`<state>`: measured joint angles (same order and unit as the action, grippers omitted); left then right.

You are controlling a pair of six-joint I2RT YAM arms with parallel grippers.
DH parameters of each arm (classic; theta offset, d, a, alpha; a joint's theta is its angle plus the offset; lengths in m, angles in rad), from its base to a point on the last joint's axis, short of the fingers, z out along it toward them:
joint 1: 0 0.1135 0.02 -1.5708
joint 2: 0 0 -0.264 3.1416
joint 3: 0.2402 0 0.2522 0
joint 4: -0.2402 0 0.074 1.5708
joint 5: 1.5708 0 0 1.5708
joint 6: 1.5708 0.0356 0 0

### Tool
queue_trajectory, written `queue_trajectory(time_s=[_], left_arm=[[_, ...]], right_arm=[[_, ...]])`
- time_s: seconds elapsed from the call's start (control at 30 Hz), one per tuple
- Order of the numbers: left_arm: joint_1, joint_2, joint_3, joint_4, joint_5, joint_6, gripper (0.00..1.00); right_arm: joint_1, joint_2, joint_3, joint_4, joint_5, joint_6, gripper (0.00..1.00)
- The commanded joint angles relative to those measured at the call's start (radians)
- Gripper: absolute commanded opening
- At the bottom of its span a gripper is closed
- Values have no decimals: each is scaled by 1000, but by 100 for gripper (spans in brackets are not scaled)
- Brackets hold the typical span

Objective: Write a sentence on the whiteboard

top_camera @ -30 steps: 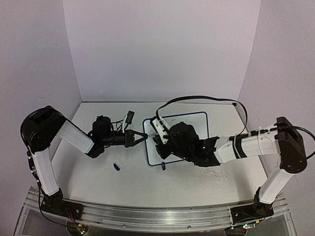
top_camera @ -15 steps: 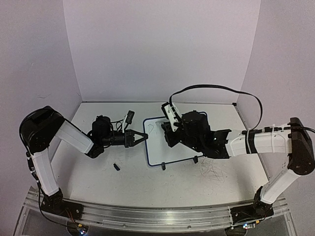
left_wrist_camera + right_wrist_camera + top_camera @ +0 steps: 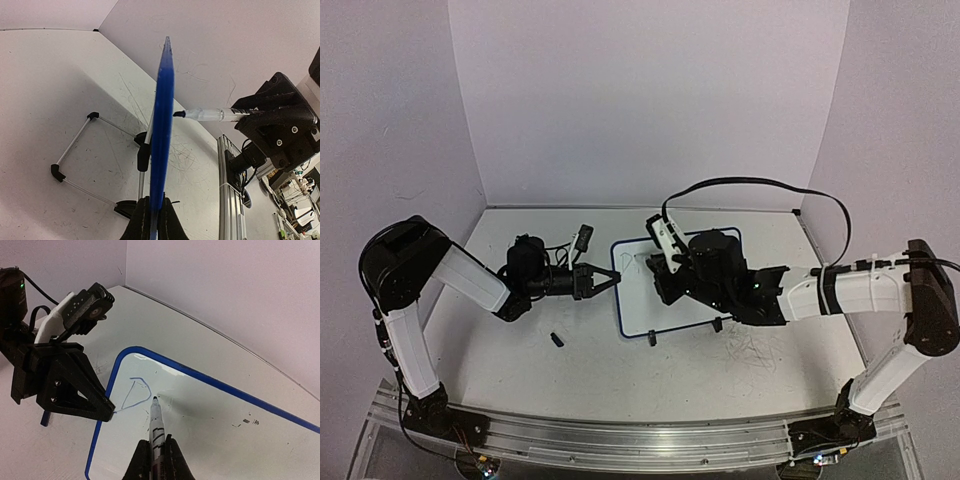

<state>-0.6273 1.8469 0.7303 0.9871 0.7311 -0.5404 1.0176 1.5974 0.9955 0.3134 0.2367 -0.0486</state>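
The whiteboard (image 3: 638, 300), white with a dark blue rim (image 3: 210, 382), stands tilted on two black feet in mid-table. My left gripper (image 3: 608, 281) is shut on its left rim (image 3: 162, 125), seen edge-on in the left wrist view. My right gripper (image 3: 159, 456) is shut on a white marker (image 3: 157, 426) whose dark tip sits at the board's surface just right of a blue letter "D" (image 3: 134, 393). That "D" is the only part of the sentence that shows. The marker (image 3: 210, 115) also shows in the left wrist view, tip at the board.
A small dark cap-like piece (image 3: 558, 340) lies on the tabletop left of the board. Faint grey scribbles (image 3: 752, 350) mark the table to the board's right. The board's wire stand (image 3: 75, 160) rests on the table. Walls close the back and sides.
My right arm moved back and to the right from the board's lower left part, uncovering the board. A blue "D" now shows there. My left gripper has not moved.
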Motion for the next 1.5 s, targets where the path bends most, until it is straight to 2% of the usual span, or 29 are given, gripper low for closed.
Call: queue_trajectory(time_s=[0.0,0.7,1.47], left_arm=[[-3,-35,6,40,27,-12,0],[-3,-35,15,39,36,-10,0],[-3,-38,9,40,34,-8,0]], right_arm=[[5,7,-6,33,-1,-5,0],[5,40,14,25,53,-12,0],[25,27,-51,-21,48,41,0]])
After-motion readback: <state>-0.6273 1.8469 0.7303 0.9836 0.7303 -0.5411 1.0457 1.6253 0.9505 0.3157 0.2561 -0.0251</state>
